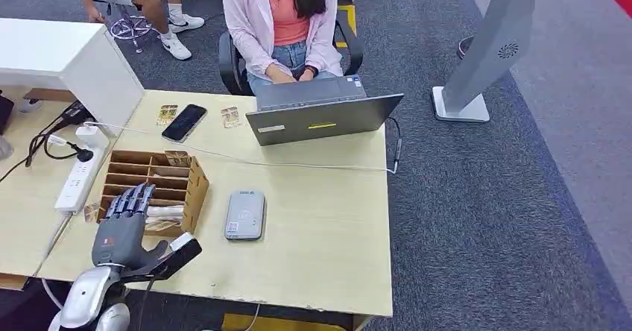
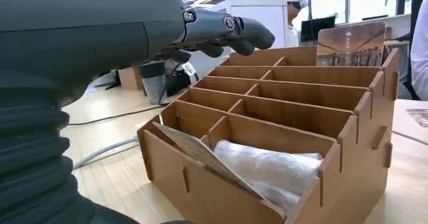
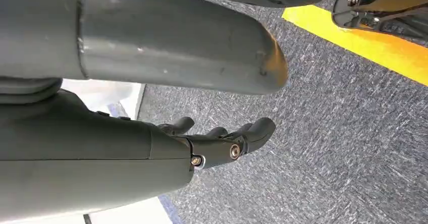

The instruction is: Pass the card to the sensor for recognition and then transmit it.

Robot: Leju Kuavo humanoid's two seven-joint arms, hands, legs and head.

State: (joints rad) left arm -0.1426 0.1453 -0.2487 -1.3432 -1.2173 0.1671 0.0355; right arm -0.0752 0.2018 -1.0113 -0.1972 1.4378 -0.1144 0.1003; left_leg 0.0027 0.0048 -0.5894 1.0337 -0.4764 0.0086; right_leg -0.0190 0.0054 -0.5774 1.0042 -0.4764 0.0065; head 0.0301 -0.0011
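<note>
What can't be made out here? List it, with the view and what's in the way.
- Front slots of the wooden rack, head view: covered by the left hand.
- Tilted card in the rack, left wrist view: its face is seen too edge-on to read.
- Print on the reader, head view: too small.
- Right hand, right wrist view: the fingers lie behind one another over the carpet, so their spread is unclear.

A card [image 2: 202, 156] leans tilted in the wooden rack's [image 1: 195, 189] nearest slot; grey sensor [image 1: 245, 215] lies beside.
</note>
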